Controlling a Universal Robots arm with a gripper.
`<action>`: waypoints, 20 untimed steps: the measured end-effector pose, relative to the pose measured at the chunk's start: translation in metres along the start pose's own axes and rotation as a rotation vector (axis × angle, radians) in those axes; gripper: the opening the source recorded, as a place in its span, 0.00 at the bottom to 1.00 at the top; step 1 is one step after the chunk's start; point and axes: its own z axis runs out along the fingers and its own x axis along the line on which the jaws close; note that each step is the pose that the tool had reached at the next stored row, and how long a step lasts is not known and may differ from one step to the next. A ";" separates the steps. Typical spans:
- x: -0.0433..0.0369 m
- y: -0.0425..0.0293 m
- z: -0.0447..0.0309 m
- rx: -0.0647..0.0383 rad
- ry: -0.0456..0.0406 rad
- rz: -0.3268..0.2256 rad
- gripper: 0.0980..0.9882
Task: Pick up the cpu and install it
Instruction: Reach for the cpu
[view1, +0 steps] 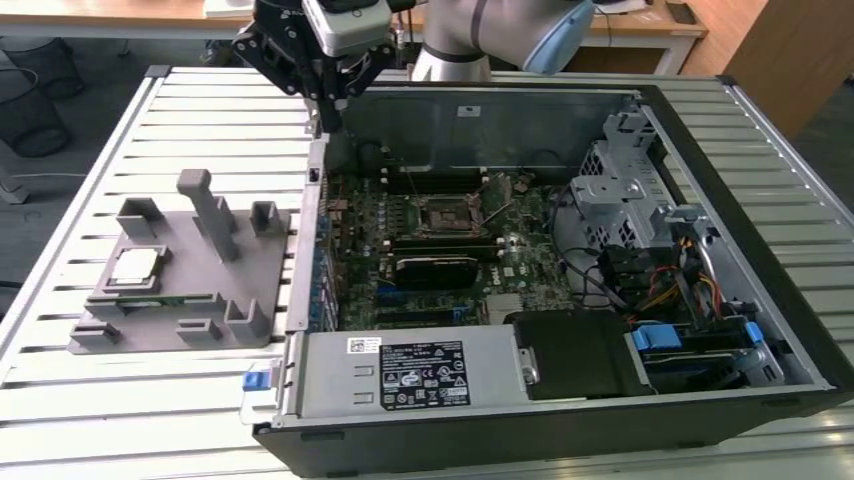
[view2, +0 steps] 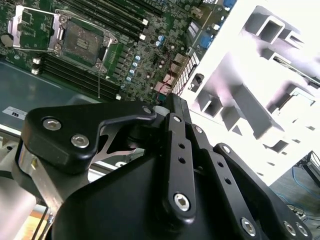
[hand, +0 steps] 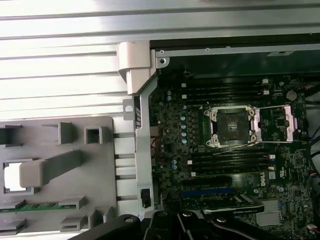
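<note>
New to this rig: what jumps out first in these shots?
The open computer case dominates the exterior view, with the open socket near its middle. On the exterior view's left, a grey fixture holds the cpu. The gripper hangs over the case's far corner on that same side.

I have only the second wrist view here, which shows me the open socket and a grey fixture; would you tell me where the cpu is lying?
Observer: In the exterior view the cpu lies flat, metal top up, on the grey fixture at the exterior view's left, outside the computer case.
Operator: Thank you. How does the claw stand to it?
Observer: The claw hangs over the case's wall on the fixture's side, apart from the cpu.
Operator: Does anything lie beside the cpu?
Observer: In the first wrist view a narrow green board lies in the fixture next to it.
</note>
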 end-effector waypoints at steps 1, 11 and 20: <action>0.0009 -0.0001 0.0001 0.000 -0.0001 0.000 0.01; 0.0108 -0.0008 0.0002 0.000 -0.0001 0.000 0.01; 0.0209 -0.0016 0.0003 0.000 -0.0001 0.000 0.01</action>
